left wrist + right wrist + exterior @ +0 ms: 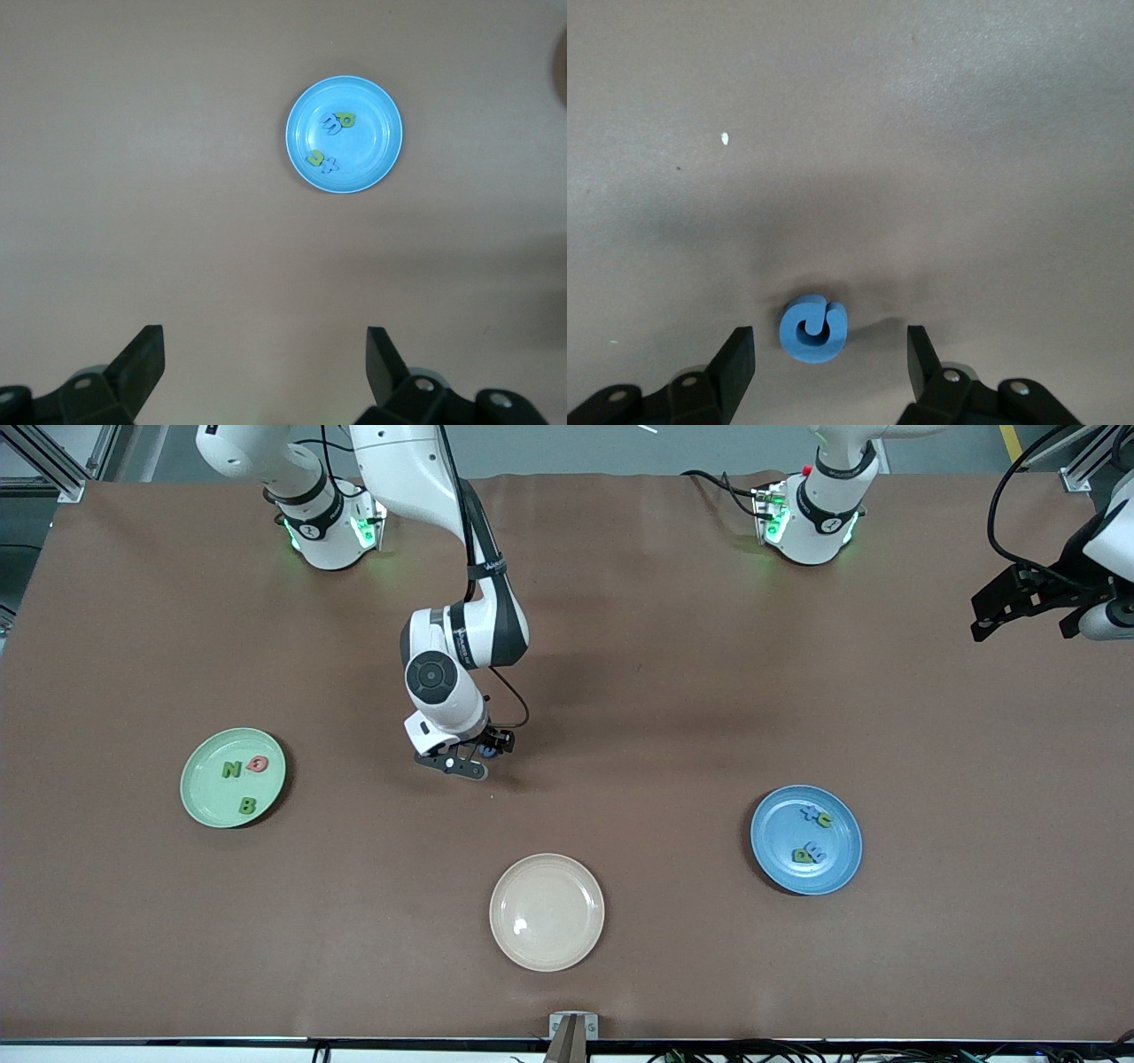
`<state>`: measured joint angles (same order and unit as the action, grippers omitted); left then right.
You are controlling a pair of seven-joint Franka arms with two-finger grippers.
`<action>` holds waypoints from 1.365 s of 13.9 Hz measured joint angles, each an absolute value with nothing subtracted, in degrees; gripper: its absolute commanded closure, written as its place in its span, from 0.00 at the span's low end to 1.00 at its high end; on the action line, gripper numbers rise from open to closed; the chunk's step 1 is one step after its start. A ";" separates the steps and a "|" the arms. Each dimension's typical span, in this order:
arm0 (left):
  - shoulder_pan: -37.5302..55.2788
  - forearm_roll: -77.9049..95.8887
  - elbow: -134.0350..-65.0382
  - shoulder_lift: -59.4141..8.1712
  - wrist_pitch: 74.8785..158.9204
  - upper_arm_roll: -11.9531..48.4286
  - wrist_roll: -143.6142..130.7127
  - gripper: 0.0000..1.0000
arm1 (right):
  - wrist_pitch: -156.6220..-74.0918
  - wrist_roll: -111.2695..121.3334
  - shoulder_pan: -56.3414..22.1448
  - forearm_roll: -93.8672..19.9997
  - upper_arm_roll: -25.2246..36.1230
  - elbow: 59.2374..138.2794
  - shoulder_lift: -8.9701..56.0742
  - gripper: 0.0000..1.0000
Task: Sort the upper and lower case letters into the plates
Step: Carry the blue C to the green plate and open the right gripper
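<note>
The right gripper (467, 763) is low over the middle of the table (620, 646), with its jaws spread wide. A small blue letter (812, 329) lies flat on the table between them, not touching either one. I think the jaws are wide so they can close on the letter from both sides.

With the cream plate (547, 911) as the middle of a clock and the robots at 12, the green plate (233, 777) is at about 10 and the blue plate (806, 839) at about 2. The blue letter is at about 11.

The green plate holds 3 big letters (an N, a B and a red one). The blue plate holds 4 small letters in a bunch. The cream plate is bare, so it is not for sorting.

The left gripper (1019, 602) waits high over its end of the table, jaws spread and holding nothing. It stays out of the way there.
</note>
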<state>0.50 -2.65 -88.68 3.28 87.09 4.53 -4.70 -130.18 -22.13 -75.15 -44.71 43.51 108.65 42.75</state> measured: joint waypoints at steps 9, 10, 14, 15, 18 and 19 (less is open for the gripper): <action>0.76 -2.65 -88.68 3.28 87.61 4.66 -4.70 0.00 | -132.06 -22.14 -75.00 -44.74 41.94 108.61 43.41 0.53; 0.85 -2.65 -88.68 3.28 87.77 4.66 -4.70 0.00 | -132.16 -22.14 -74.94 -44.75 41.96 108.55 43.40 0.60; 0.91 -2.65 -88.69 3.23 87.81 4.66 -4.70 0.00 | -132.34 -22.22 -74.65 -44.78 42.08 108.40 43.33 0.81; 0.91 -2.65 -88.69 3.13 87.81 4.66 -4.70 0.00 | -132.34 -22.23 -74.60 -44.79 42.06 108.38 43.33 0.81; 0.91 -2.64 -88.72 2.71 87.81 4.66 -4.70 0.00 | -132.43 -22.24 -74.46 -44.79 42.10 108.20 43.39 0.82; 0.91 -2.64 -88.73 2.66 87.81 4.66 -4.70 0.00 | -132.38 -22.23 -74.24 -44.73 42.49 107.95 43.42 0.82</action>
